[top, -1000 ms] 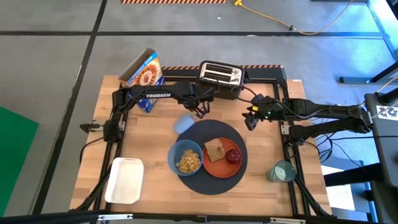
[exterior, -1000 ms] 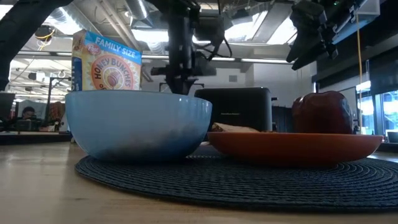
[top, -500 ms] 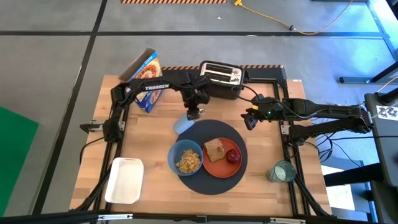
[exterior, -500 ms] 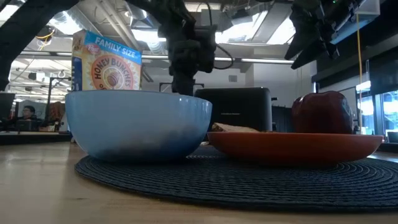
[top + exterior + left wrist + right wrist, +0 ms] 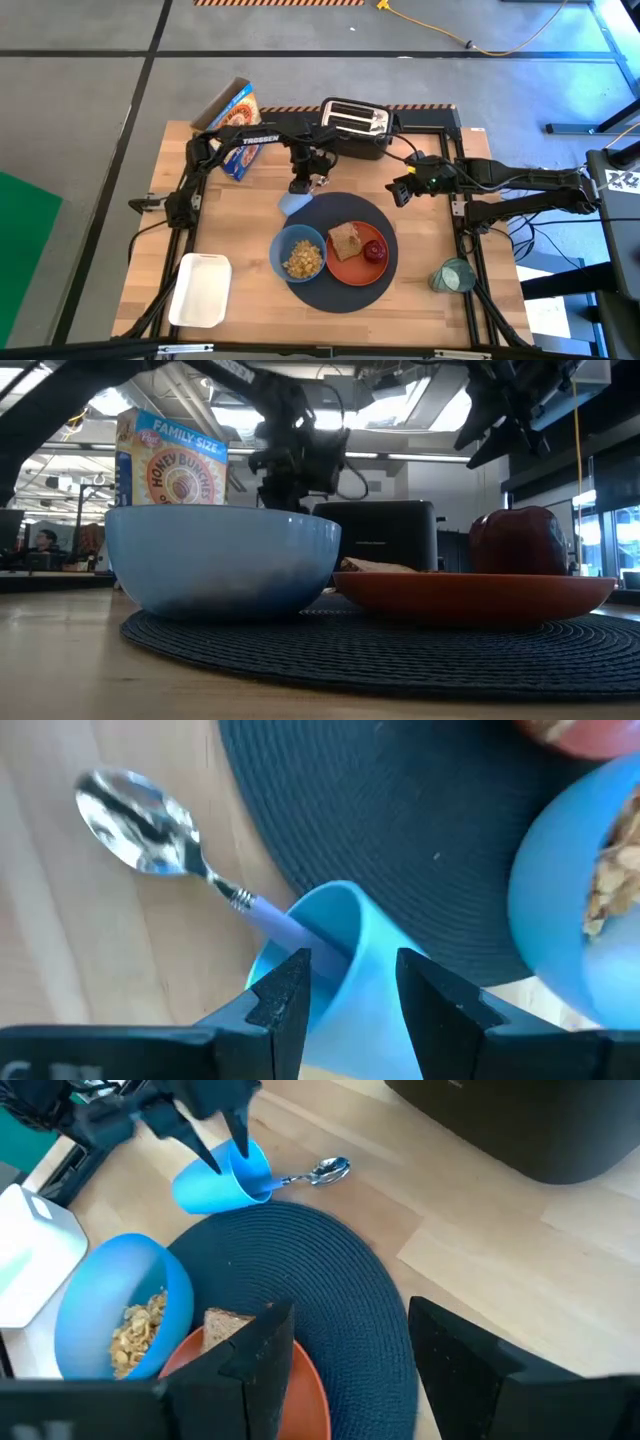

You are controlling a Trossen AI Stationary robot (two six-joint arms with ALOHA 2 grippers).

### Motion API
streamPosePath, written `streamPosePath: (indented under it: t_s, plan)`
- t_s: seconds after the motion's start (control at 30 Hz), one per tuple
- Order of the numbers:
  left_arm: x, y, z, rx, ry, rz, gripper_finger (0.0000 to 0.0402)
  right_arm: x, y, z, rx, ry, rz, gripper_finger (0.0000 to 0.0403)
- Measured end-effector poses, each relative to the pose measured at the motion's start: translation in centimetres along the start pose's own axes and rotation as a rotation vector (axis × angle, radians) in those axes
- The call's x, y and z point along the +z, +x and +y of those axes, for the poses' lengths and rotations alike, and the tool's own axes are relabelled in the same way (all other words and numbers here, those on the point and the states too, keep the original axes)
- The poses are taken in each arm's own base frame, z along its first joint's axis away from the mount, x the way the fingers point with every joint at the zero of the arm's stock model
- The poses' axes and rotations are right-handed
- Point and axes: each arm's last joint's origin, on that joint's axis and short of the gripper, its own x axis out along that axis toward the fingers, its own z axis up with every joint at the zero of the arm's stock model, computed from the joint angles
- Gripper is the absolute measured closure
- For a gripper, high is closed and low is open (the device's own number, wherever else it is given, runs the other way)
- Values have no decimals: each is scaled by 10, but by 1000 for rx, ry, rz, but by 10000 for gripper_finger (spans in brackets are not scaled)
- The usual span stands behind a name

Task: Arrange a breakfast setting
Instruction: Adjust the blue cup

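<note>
Left gripper [image 5: 350, 982] hangs open, a tipped blue cup [image 5: 330, 975] with the metal spoon [image 5: 180, 845] between its jaws. Right gripper [image 5: 340, 1355] waits open above the bare table beside the placemat [image 5: 330, 1290].

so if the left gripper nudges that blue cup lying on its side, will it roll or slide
The blue cup lies on its side against the placemat edge, so it would probably roll, curving since it tapers. It looks like light plastic. The spoon poking from its mouth might drag or slip out.
</note>
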Motion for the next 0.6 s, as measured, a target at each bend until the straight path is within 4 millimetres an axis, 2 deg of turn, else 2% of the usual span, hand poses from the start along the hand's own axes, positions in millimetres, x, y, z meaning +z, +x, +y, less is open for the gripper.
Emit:
streamPosePath:
  t_s: [0.23, 0.6]
  plan:
    - [-4, 18, 9, -45, -29, 79, 258, 0, 0, 0, 10, 62, 12, 214]
    - [-18, 12, 14, -108, -90, 139, 258, 1, 0, -1, -23, 85, -27, 214]
